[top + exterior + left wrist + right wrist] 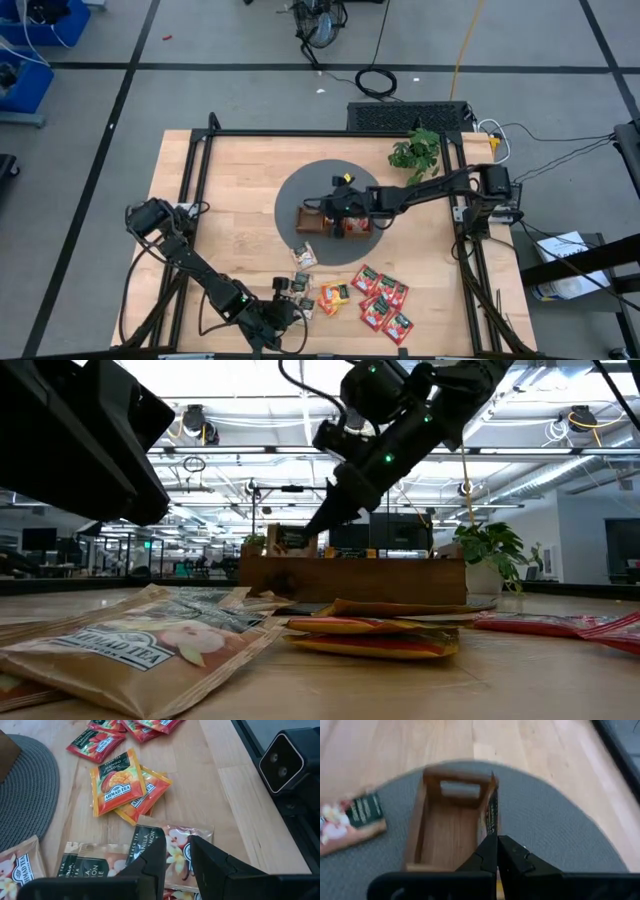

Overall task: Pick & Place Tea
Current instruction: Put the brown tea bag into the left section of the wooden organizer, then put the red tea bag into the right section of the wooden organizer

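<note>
Take the tray (pixel 322 217) as your reference; it sits on the round grey mat (pixel 300 190) at the table's middle. The right gripper (pixel 496 851) hangs over the tray with its fingers pressed together on the thin edge of an upright tea packet (pixel 490 815), which stands inside the tray against one long wall. You see another pale packet (pixel 351 820) lying on the mat just beside the tray. The remaining tea lies on the bare wood (pixel 230 170), on the side of the tray nearest the table's front edge: red packets (pixel 384 300) in a cluster, two overlapping orange packets (pixel 125 787) beside them, and pale vanilla packets (pixel 175 852) farther along. The left gripper (pixel 177 862) is low over those pale packets, well apart from the tray, its fingers partly open and straddling one vanilla packet; you cannot tell whether they actually grip it. A plant (pixel 416 152) stands beyond the mat.
</note>
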Robot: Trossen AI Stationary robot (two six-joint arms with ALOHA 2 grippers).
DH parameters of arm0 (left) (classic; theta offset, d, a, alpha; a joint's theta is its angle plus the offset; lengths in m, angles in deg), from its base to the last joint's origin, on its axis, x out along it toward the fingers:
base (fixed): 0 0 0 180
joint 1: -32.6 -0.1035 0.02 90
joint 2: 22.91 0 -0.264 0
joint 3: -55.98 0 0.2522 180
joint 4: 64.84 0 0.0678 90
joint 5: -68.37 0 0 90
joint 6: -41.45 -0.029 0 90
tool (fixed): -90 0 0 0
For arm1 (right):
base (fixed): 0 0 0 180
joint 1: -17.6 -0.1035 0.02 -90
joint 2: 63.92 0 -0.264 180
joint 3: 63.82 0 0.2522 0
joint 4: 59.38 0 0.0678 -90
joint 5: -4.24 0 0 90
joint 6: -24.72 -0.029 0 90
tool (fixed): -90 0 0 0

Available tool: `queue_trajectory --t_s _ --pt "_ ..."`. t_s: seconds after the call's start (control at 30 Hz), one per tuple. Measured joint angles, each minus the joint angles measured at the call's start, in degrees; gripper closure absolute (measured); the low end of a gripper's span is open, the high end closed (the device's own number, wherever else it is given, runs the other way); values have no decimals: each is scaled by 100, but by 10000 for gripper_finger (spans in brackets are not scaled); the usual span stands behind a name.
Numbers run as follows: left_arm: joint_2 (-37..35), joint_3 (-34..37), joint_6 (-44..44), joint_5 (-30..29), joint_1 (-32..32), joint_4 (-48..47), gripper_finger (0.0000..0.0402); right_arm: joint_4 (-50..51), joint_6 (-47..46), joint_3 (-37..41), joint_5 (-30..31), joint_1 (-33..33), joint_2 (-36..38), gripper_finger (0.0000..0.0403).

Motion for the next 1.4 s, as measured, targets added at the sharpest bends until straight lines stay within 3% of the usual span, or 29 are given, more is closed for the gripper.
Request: queue_trajectory --t_s 0.37,0.8,1.07,1.4 --pt "0 0 4 -2 -2 6 309 49 0 0 6 0 -32 396" --pt "-7 0 -218 -4 -2 9 309 -310 1 0 80 -6 -33 312" --pt "-7 0 -243 -4 -13 9 309 -593 61 0 970 -6 -33 278" --pt "-7 0 -240 -4 -24 2 309 -581 271 1 1592 -21 42 276"
